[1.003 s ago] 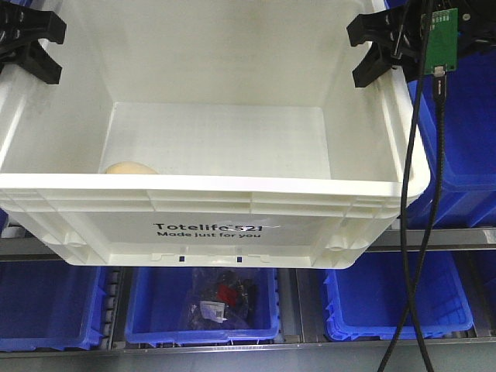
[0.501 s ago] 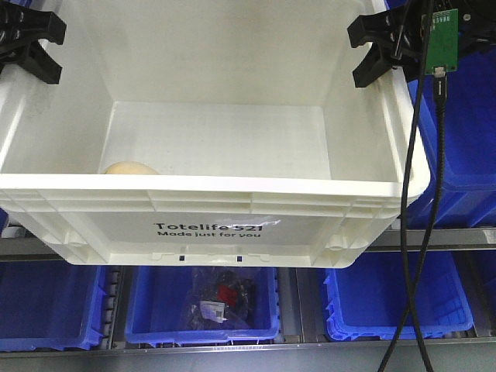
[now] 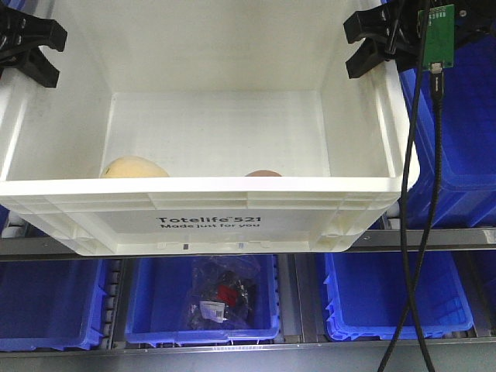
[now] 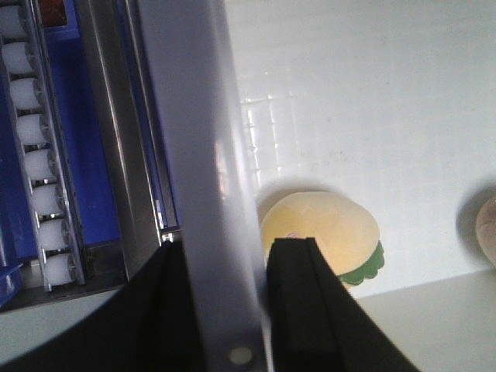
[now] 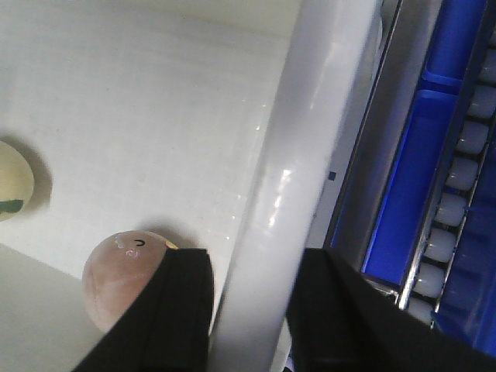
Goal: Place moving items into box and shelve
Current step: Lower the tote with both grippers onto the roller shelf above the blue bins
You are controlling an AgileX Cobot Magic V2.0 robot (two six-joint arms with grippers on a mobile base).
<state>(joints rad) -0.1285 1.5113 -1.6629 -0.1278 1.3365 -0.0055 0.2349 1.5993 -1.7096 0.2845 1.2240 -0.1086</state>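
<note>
The left end effector (image 4: 221,310) and right end effector (image 5: 248,318) each pinched a side wall of the box (image 3: 209,221). Between them, on its floor, lay the cream fruit (image 4: 322,232) and reddish fruit (image 5: 120,275). Below sat blue bins (image 3: 201,302) on a roller shelf (image 4: 35,155).

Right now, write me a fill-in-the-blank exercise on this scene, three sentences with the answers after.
1. The left gripper and right gripper each clamp a side wall of the white ____.
2. The cream-yellow fruit and the reddish-brown fruit lie ____ the tote.
3. The shelf bins below are ____ in colour.

Answers: tote; inside; blue
</note>
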